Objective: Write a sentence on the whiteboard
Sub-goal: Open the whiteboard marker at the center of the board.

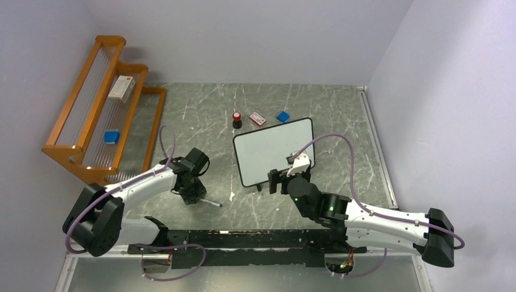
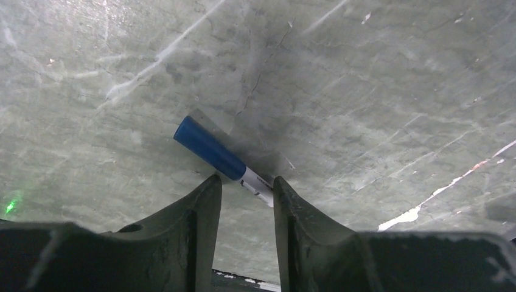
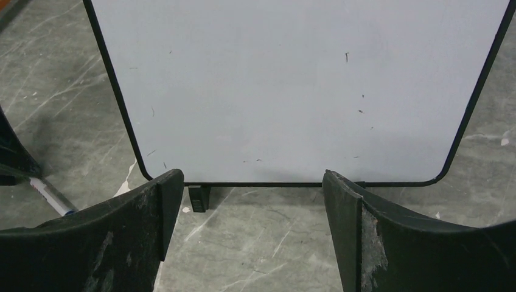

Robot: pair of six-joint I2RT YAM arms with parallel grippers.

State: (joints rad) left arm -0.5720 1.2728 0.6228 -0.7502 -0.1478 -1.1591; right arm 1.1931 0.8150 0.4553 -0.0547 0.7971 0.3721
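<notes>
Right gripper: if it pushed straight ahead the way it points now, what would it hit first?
Probably the near framed edge of the whiteboard, which lies just ahead of the right gripper, between its open jaws. Depth is unclear; it might skim over it.

The marker pen (image 2: 210, 148) has its white end hidden behind the left pincer (image 2: 246, 182). The whiteboard (image 3: 292, 91) is cut off at the top of the right wrist view. The white box (image 1: 122, 87) bears print too small to read.

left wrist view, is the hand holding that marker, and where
Cannot be told: the left hand straddles the blue-capped white marker pen at its barrel just past the cap.
</notes>
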